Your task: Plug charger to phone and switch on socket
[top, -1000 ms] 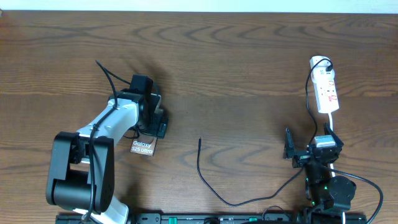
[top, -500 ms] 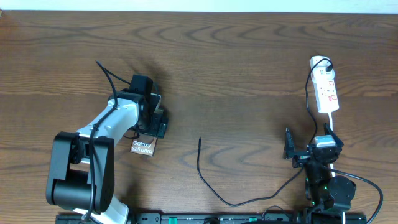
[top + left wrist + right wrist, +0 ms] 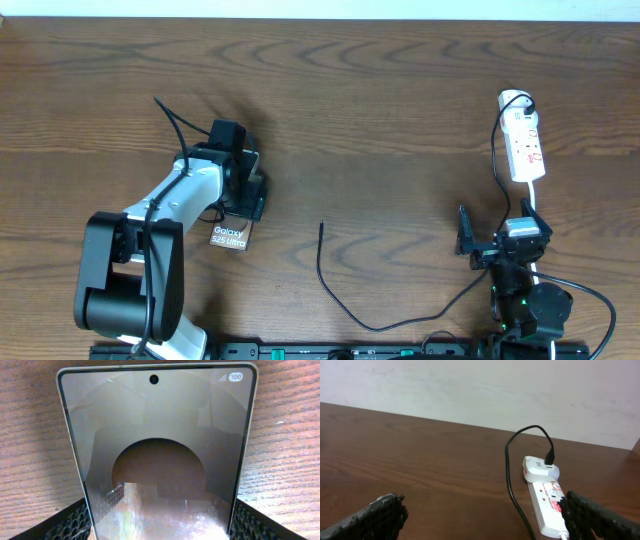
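As left fingers (image 3: pixel 70 522) flank it, phone (image 3: pixel 229 237) lies near-to-far — lettering nearest.

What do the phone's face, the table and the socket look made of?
The phone: glossy glass face, mirror-like reflections; pale frame, maybe metal. The table: dark brown wood or wood-look laminate, visible grain, satin sheen. The socket: white moulded plastic, probably; smooth, with printed red markings.

Dk brown wood-grain desk (image 3: pixel 400 100), blk charger (image 3: pixel 320 245), white socket (image 3: pixel 526 148) w/ red markings, dark glossy phone (image 3: pixel 229 237) w/ white lettering
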